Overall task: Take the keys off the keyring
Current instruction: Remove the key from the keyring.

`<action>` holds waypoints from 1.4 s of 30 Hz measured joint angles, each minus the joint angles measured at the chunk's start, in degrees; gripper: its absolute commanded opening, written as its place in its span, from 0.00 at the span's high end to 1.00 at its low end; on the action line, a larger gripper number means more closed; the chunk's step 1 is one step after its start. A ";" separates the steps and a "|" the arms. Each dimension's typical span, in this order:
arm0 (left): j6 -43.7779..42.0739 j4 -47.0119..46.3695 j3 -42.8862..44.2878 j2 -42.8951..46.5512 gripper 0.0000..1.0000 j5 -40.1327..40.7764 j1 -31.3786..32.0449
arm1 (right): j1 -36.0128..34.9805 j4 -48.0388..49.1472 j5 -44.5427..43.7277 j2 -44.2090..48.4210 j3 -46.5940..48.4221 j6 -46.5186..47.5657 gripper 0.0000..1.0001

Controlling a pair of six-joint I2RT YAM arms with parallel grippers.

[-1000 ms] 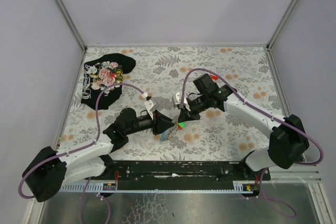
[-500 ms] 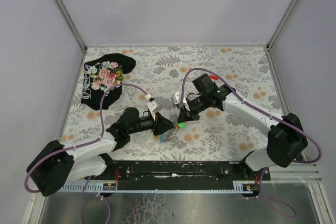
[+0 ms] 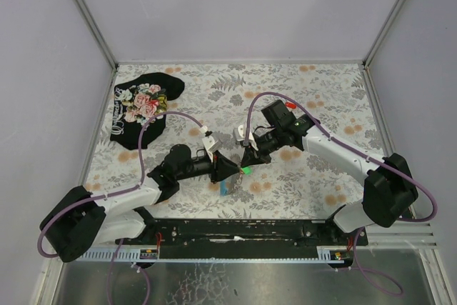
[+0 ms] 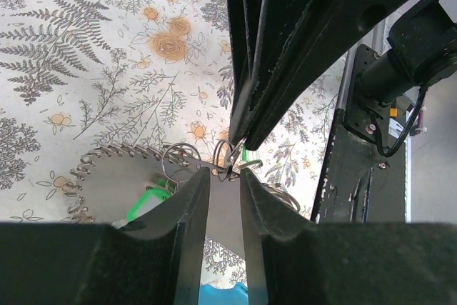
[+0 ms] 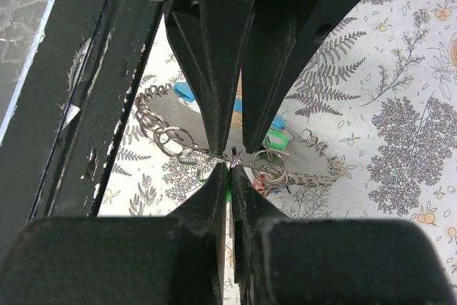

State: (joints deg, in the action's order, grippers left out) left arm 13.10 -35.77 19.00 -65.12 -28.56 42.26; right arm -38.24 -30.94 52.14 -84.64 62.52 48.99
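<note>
Keyring [image 5: 173, 141] with keys [image 5: 275, 141] sits front-centre of table [image 3: 321, 91], strung crosswise between opposed tips: right gripper [image 5: 230, 169] pressed together on a thin loop, left gripper [image 4: 225, 176] narrowly parted at the same loop, grip not determinable, both equally near.

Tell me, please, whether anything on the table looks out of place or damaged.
Only the black floral cloth lies crumpled at the far left corner, away from the work. The left hand and right hand meet at the keyring near the front; nothing looks spilled or broken.
</note>
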 measured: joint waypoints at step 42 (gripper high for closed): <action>-1.81 -2.84 -4.74 6.08 1.00 3.21 0.00 | 1.99 0.70 2.19 -6.19 2.03 -11.37 1.00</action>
State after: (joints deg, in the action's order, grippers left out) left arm 11.29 -38.61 14.26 -59.05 -25.34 42.26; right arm -36.25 -30.24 54.33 -90.83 64.55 37.63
